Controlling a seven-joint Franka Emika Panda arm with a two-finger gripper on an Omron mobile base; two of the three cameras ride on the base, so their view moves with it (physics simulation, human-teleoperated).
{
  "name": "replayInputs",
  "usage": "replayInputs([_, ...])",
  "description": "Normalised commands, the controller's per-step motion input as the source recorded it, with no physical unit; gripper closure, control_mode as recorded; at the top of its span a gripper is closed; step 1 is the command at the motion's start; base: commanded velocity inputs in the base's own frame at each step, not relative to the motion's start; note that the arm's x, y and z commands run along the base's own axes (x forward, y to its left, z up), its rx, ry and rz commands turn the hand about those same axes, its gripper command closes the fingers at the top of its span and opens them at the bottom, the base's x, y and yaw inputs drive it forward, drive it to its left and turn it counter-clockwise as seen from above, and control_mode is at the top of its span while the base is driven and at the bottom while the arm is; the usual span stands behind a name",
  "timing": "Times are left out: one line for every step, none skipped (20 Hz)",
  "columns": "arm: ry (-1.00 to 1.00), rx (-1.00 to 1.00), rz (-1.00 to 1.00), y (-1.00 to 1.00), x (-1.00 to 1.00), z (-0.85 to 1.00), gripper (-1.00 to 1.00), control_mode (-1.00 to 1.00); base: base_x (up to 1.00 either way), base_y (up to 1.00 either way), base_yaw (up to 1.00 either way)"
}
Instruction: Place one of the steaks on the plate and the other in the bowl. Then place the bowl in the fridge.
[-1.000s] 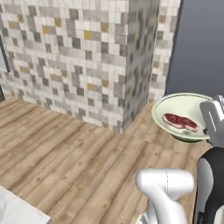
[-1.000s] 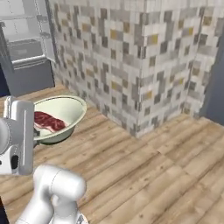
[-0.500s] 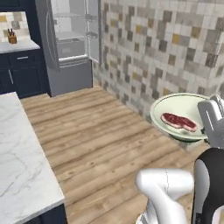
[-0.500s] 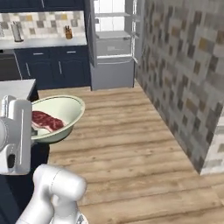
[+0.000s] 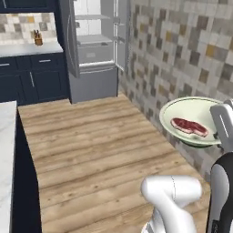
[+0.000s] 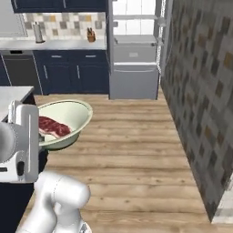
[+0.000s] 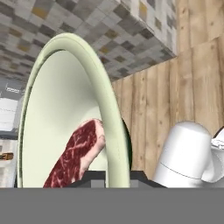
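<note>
Pincer (image 7: 114, 177) clamped on the bowl (image 5: 193, 113) rim, carried in the air above the floor with one steak (image 5: 189, 126) inside. Fridge (image 5: 98, 50) open ahead. Risk: a rim-only grip lets the bowl tilt, dumping the steak or clipping a shelf.

Home kitchen, rendered. Tall grey fridge (image 5: 95, 50) stands open at top centre of the left base view, white shelves inside. Navy base cabinets (image 6: 75, 73) under a pale counter (image 6: 54, 44) in the upper left of the right base view, mosaic tile backsplash behind. Knife block (image 5: 38, 38) on the counter. Wood plank floor (image 5: 100, 145), mosaic-tiled wall (image 6: 200, 91) on the right.
</note>
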Motion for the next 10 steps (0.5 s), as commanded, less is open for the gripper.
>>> replayInputs([0.00,0.00,0.00,0.00,0.00,0.00,1.00,1.00,1.00,-0.40,0.38])
replayInputs([0.00,0.00,0.00,0.00,0.00,0.00,1.00,1.00,1.00,-0.40,0.36])
replayInputs([0.00,0.00,0.00,0.00,0.00,0.00,1.00,1.00,1.00,-0.54,0.33])
replayInputs([0.00,0.00,0.00,0.00,0.00,0.00,1.00,1.00,1.00,-0.71,0.24])
replayInputs([0.00,0.00,0.00,0.00,0.00,0.00,1.00,1.00,1.00,-0.67,0.16])
replayInputs([0.00,0.00,0.00,0.00,0.00,0.00,1.00,1.00,1.00,-0.61,0.15])
replayInputs([0.00,0.00,0.00,0.00,0.00,0.00,1.00,1.00,1.00,-0.65,0.13])
replayInputs([0.00,0.00,0.00,0.00,0.00,0.00,1.00,1.00,1.00,-0.76,0.00])
replayInputs([0.00,0.00,0.00,0.00,0.00,0.00,1.00,1.00,1.00,-0.60,0.00])
replayInputs([0.00,0.00,0.00,0.00,0.00,0.00,1.00,1.00,1.00,-0.29,0.00])
